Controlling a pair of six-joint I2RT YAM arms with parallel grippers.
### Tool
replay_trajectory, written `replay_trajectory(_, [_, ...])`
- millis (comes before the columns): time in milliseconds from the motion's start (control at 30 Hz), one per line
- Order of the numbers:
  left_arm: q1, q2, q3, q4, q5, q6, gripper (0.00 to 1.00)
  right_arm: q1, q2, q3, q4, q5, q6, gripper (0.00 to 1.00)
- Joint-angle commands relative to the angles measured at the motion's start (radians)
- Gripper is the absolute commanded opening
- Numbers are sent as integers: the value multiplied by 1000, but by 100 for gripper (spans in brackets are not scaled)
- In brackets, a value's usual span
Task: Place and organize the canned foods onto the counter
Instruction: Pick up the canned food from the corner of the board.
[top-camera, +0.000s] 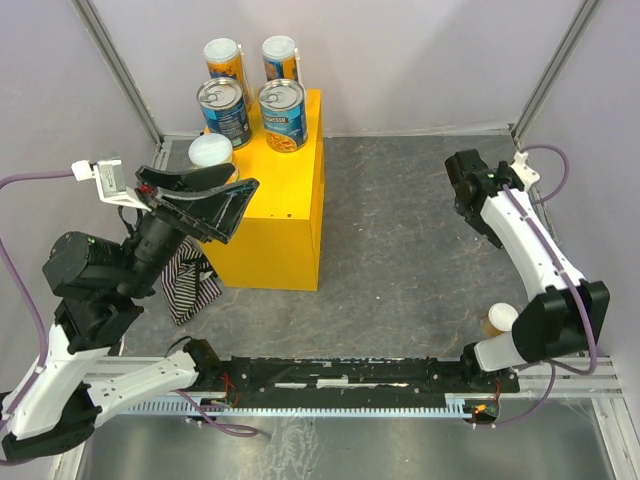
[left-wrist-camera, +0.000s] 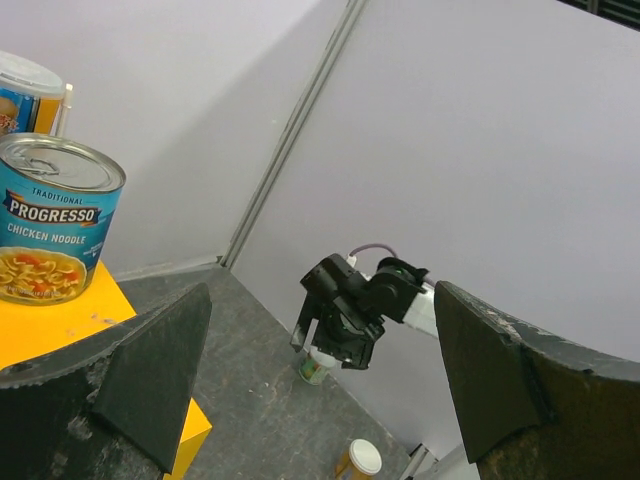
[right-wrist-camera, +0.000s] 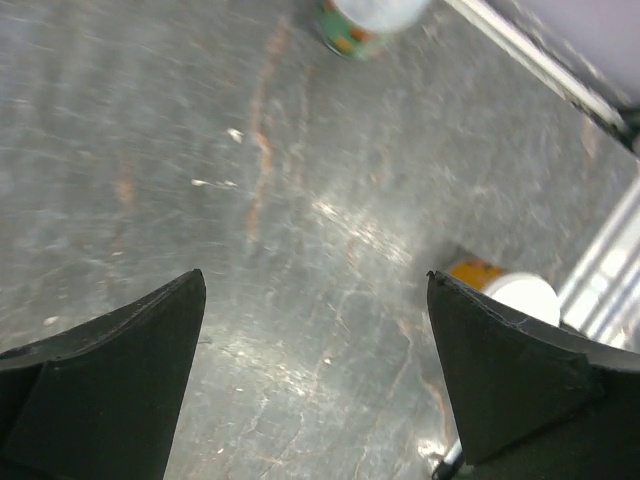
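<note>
1. On the smooth yellow box counter (top-camera: 285, 215) stand two blue cans (top-camera: 283, 112) with silver pull-tab tops, two orange cans (top-camera: 280, 57) behind them, and a white-lidded can (top-camera: 210, 152) at its left edge.
2. On the mottled grey table (top-camera: 400, 230) stand a green can (right-wrist-camera: 362, 18) and an orange, white-capped can (top-camera: 497, 320).
3. The left gripper (top-camera: 215, 200) and right gripper (right-wrist-camera: 315, 280) are both spread wide and empty.
</note>
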Motion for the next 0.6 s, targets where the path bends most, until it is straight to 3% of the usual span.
replay_trajectory(0, [1,-3,27,-15,29,-31,98,-44,73,-1,-243,-52,259,99])
replay_trajectory(267, [1,-2,72,-71,33,-25,98,-77,-45,-165,-199,-96,361,99])
replay_trajectory(567, [1,28,97,-85,60,-42,98,-142,-94,-258,-219,-116,363,99])
